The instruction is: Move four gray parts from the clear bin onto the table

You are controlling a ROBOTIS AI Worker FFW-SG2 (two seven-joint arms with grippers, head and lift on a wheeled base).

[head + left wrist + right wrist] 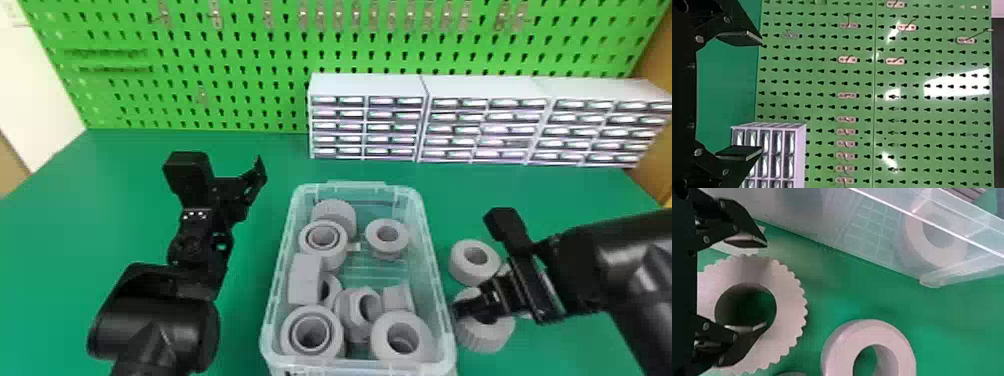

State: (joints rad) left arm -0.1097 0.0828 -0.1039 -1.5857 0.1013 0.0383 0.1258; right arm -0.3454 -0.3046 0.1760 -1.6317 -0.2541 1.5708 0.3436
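Note:
In the head view the clear bin point(436, 250) holds several gray parts point(395, 237). Outside its right wall a smooth gray ring point(457, 267) and a toothed gray ring point(485, 340) lie on the table. My right gripper point(462, 306) is low over the toothed ring. The right wrist view has my right gripper point(765, 283) open over that toothed ring point(789, 309), one finger above its hole and the other past its outer edge; contact cannot be told. My left gripper point(258, 174) hangs left of the bin; in its wrist view the left gripper point(760, 95) is open and holds nothing.
White drawer cabinets point(367, 87) stand at the back right of the green table point(240, 340), before a green pegboard point(240, 105). The bin's wall point(883, 262) rises close beside the right gripper, and the smooth ring point(838, 350) lies near the toothed one.

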